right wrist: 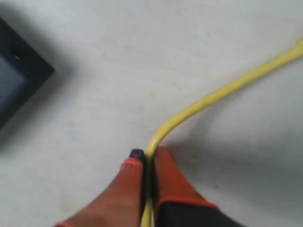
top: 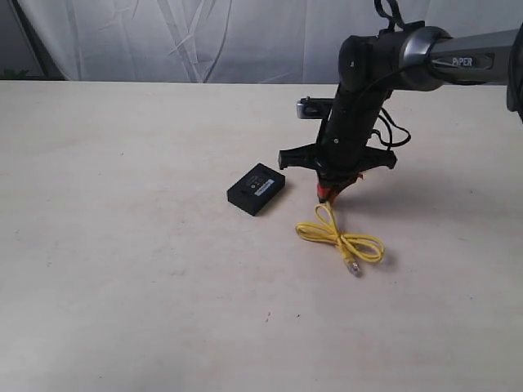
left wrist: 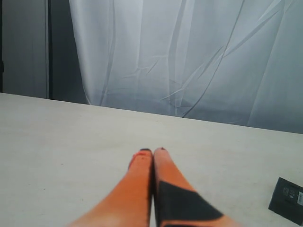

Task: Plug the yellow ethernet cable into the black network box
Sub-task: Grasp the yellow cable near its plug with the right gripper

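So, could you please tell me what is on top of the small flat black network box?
Only a small pale label shows on the flat black plastic network box; nothing rests on it or covers it. Its sockets are not visible, and the label's print is too small to read.

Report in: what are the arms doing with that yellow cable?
Right gripper shut on yellow ethernet cable, low over the table. Left gripper shut, empty. Black network box lies apart, unplugged. Nothing between them.
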Tool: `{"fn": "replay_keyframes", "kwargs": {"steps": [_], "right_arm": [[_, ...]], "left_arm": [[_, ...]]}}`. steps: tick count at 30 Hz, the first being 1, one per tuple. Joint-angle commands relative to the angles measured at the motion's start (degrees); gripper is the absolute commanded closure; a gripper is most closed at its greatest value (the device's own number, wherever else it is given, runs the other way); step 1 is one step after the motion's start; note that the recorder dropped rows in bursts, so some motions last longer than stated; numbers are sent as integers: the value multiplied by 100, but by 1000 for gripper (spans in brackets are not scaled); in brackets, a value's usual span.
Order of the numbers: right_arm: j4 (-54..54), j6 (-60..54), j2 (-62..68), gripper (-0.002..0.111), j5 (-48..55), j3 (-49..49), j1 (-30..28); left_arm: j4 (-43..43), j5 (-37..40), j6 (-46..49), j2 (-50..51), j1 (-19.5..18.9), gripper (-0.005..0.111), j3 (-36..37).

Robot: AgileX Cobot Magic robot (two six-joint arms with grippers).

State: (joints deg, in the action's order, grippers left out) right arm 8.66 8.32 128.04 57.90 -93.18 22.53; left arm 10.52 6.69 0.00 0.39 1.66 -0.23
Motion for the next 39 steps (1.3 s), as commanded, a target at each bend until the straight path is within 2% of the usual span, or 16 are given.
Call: {"fn": "replay_keyframes", "kwargs": {"steps": [1, 7, 11, 14, 24, 30, 39], "right_arm": [[-531, -690, -377, 109, 481, -27, -6], [-550, -2204, -1168, 109, 670, 342, -17], [-457, -3661, -1798, 109, 680, 1001, -17], [58, -5104, -2290, 109, 794, 1561, -17], [338, -7351, -2655, 109, 334, 3125, -7], [338, -7551, -2655, 109, -613, 3648, -7], [334, -8059, -2621, 109, -879, 3810, -7]], "left_arm": [[-12, -9, 0, -39, -13, 106, 23], [-77, 17, 0, -39, -13, 106, 23], [-77, 23, 0, -39, -13, 106, 23], [-77, 23, 0, -39, -13, 106, 23], [-89, 35, 0, -39, -13, 106, 23], [-88, 50, 0, -39, -13, 106, 23], [-88, 50, 0, -39, -13, 106, 23]]}}
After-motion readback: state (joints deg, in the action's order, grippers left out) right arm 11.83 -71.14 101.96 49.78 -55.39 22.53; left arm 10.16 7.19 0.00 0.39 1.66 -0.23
